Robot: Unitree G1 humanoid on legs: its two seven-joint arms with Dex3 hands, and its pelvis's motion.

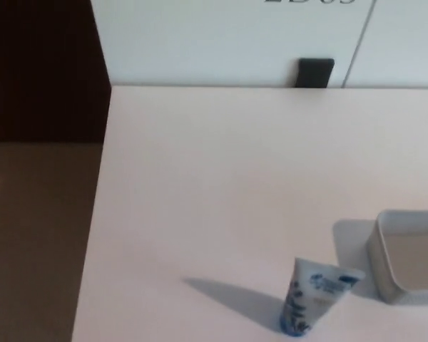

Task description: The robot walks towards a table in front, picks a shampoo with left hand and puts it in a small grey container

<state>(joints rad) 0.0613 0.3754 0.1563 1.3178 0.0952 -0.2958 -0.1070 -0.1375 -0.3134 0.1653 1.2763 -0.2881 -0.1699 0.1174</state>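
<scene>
Well right of the table's (200,178) left edge, the shampoo (310,303) stands beside the grey container (384,274); neither hand shows.

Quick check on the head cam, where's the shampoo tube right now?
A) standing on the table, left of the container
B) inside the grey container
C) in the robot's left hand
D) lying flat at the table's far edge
A: the shampoo tube stands on the table, outside the grey container and to its left, and no robot hand is in view.
</scene>
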